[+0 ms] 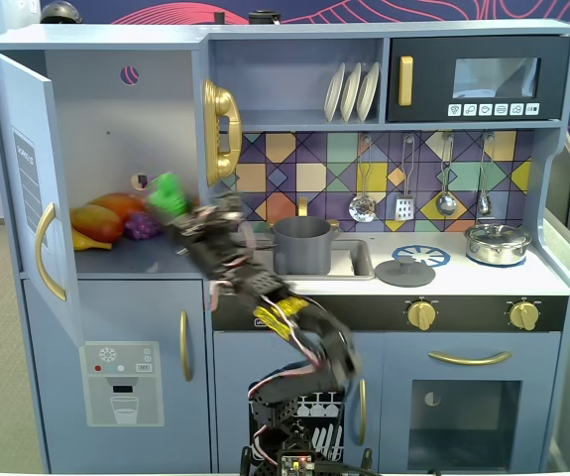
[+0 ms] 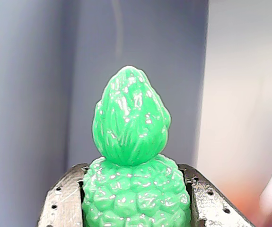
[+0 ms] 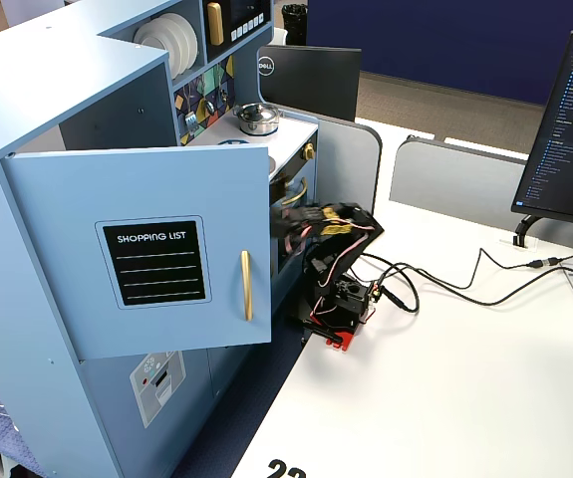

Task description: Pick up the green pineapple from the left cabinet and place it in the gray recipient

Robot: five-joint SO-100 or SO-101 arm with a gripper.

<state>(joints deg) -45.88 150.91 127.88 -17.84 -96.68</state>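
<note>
My gripper (image 1: 177,210) is shut on the green pineapple (image 1: 169,191) and holds it at the right front of the open left cabinet (image 1: 116,149), just above its shelf. In the wrist view the pineapple (image 2: 132,156) stands upright, its bumpy body clamped between both metal fingers (image 2: 62,203), leafy top above. The gray recipient (image 1: 302,244) stands in the sink to the right of the cabinet, apart from my gripper. In a fixed view from the side the cabinet door (image 3: 146,264) hides the gripper and the pineapple; only the arm (image 3: 331,234) shows.
Orange and yellow toy fruit (image 1: 101,220) and a purple grape bunch (image 1: 142,225) lie on the cabinet shelf. The cabinet door (image 1: 29,178) stands open at the left. A gold phone handset (image 1: 220,129) hangs beside the cabinet. A silver lidded pot (image 1: 498,243) and a grey lid (image 1: 404,271) sit on the counter.
</note>
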